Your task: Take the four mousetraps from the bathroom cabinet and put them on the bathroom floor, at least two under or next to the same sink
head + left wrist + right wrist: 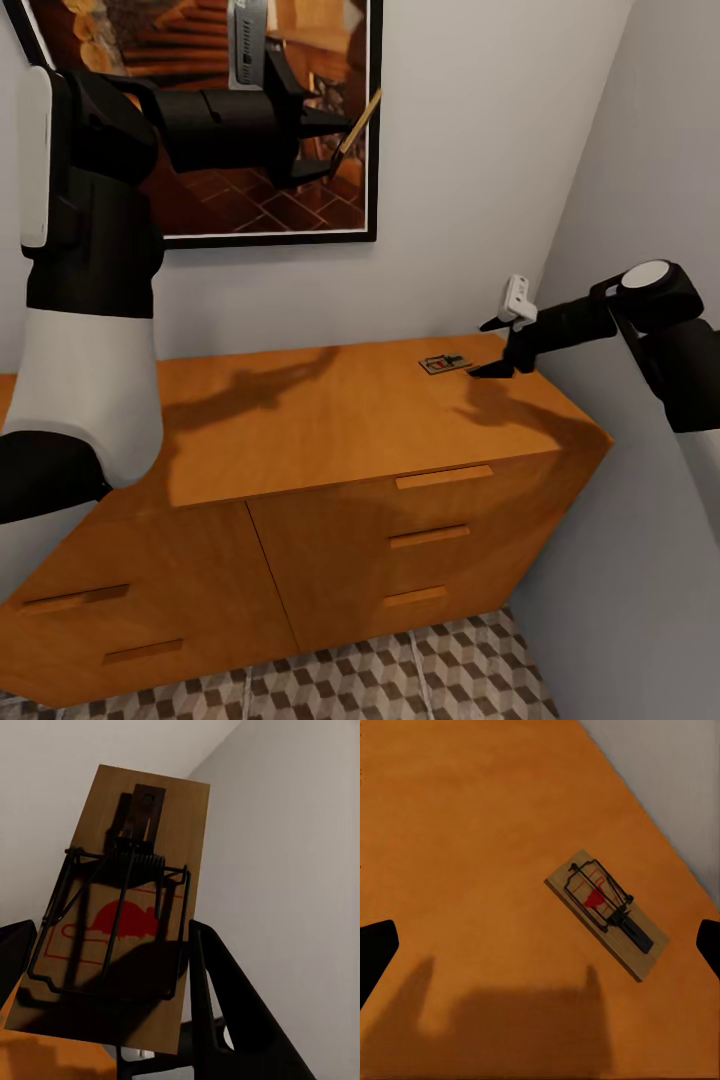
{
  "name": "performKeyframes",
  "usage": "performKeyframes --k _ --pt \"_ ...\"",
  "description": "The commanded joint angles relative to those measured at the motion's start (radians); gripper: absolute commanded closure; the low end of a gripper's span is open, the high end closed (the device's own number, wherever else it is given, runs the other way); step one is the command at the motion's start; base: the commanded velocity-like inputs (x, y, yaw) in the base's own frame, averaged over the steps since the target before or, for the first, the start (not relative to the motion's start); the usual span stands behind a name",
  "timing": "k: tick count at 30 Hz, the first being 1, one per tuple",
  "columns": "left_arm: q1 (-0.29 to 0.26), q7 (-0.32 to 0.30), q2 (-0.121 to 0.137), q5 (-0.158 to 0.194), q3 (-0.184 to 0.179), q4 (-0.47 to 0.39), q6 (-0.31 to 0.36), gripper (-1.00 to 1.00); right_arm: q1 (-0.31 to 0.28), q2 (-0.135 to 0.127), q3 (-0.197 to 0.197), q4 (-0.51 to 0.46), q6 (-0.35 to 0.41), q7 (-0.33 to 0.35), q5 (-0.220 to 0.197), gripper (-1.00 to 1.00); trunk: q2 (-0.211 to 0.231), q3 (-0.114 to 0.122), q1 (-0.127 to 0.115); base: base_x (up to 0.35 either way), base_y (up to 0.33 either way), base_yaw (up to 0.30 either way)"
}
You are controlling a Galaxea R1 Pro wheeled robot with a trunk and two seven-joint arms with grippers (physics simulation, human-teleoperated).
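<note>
1. Mousetraps are being collected off the cabinet [330, 420]: one mousetrap [357, 130] is held high in the left pincer [325, 145], against the framed picture [200, 120] on the wall, and a second mousetrap [444, 364] lies flat on the cabinet top near its right back corner.

2. The left pincer is closed on its trap; the left wrist view shows the board [124, 907] between the two dark fingers [225, 1012], spring and red mark facing the camera.

3. The right pincer [492, 350] hovers just beside the lying trap, its jaws spread wide and empty. In the right wrist view the trap [606, 913] sits ahead, between the two fingertips [375, 952] but off toward one of them.

4. The step in hand appears to be the pick of this second trap. The next move likely calls for centring the right pincer over the board, lowering it, and closing across the thin wood without touching the wire.

5. Room is tight on the right: the trap lies close to the top's right edge and the side wall [640, 150], so the right arm has little sideways play.

6. The bathroom floor [400, 675] shows as a strip of cube-patterned tile in front of the cabinet. Both traps must end there; the sink is not in sight.
</note>
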Motion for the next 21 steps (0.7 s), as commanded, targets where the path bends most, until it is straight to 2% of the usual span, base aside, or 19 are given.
performKeyframes --k 1,11,21 --pt "-0.001 0.009 -0.002 0.007 0.001 0.000 0.002 1.00 -0.001 -0.003 0.000 -0.001 0.002 0.018 0.010 -1.00 0.000 -0.001 0.000 0.000 0.000 0.000" --pt "0.000 0.011 -0.004 0.007 0.000 -0.001 0.002 1.00 -0.025 -0.014 -0.005 0.000 -0.017 0.091 0.022 -1.00 0.000 -0.001 0.000 0.000 0.000 0.000" --pt "0.001 0.010 -0.006 0.006 0.000 0.001 0.002 1.00 -0.039 -0.017 -0.004 0.006 -0.024 0.108 0.021 -1.00 0.000 -0.001 0.000 0.000 0.000 0.000"
